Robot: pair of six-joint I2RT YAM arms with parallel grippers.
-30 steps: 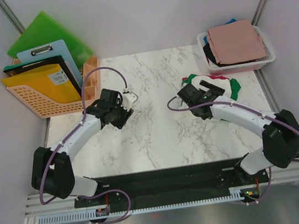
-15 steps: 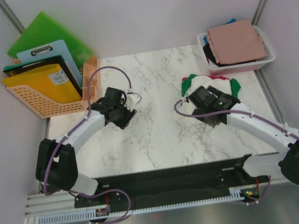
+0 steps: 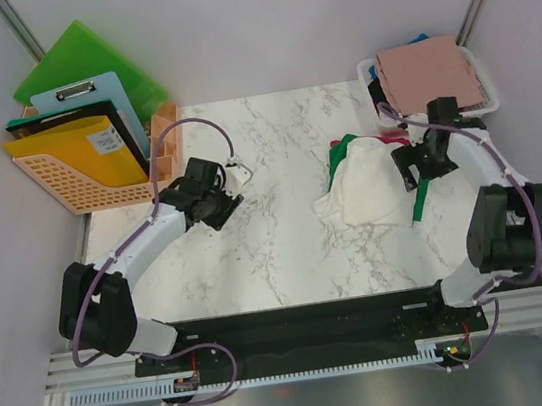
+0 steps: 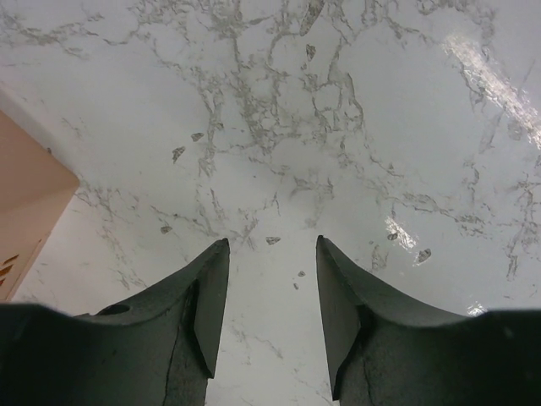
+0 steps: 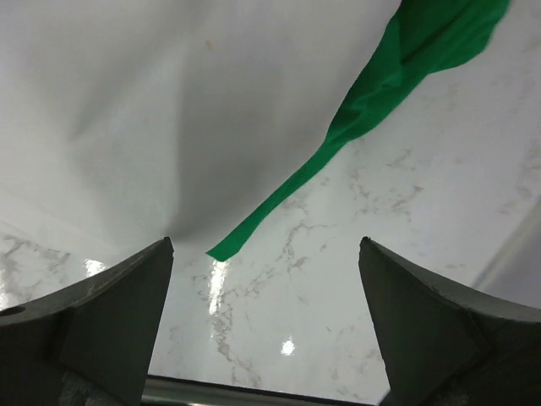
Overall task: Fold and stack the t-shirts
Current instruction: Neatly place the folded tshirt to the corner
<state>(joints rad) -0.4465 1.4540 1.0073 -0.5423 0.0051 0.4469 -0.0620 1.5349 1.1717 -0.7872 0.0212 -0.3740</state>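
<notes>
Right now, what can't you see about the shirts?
- Top view: the green t-shirt is mostly buried under the white t-shirt.
- Top view: the pink t-shirt covers the other shirts in the basket; only dark and blue edges peek out.
- Right wrist view: both table shirts run off the top edge.

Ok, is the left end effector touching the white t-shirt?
Apart. The top view shows bare marble table between the left end effector and the white t-shirt.

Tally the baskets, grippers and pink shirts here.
Baskets: 2 (orange basket, white mesh basket)
Grippers: 2 (left gripper, right gripper)
Pink shirts: 1 (pink shirt)
Total: 5
</notes>
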